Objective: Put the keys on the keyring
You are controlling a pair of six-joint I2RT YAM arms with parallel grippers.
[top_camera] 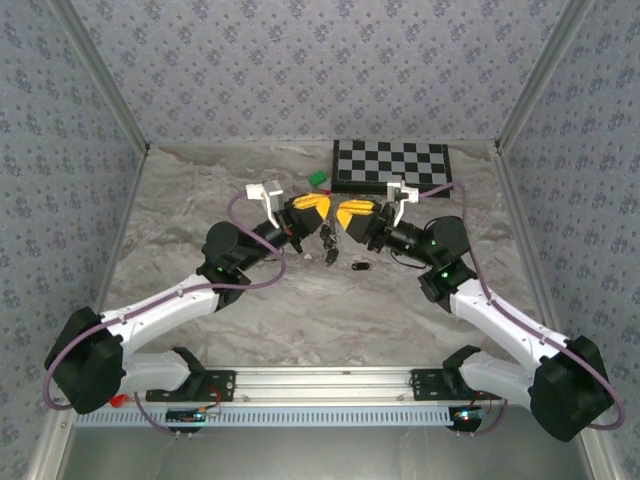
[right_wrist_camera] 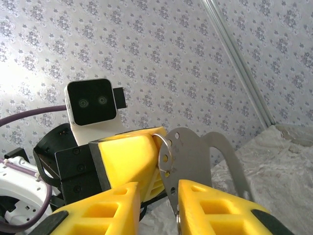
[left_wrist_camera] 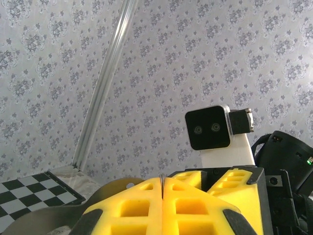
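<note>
The left hand [left_wrist_camera: 162, 182] is clamping the keyring [right_wrist_camera: 164, 141] in mid-air above the middle of the tabletop [top_camera: 200, 200] while the right hand [right_wrist_camera: 157, 190] is standing slightly parted around a metal tag [right_wrist_camera: 195, 147] beside it, so threading is probably calling next for fetching the key [top_camera: 362, 267] lying on the table.

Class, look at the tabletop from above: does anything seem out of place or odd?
One small dark key lies alone on the marbled table, slightly apart from the other dark pieces. Nothing looks spilled or damaged.
</note>
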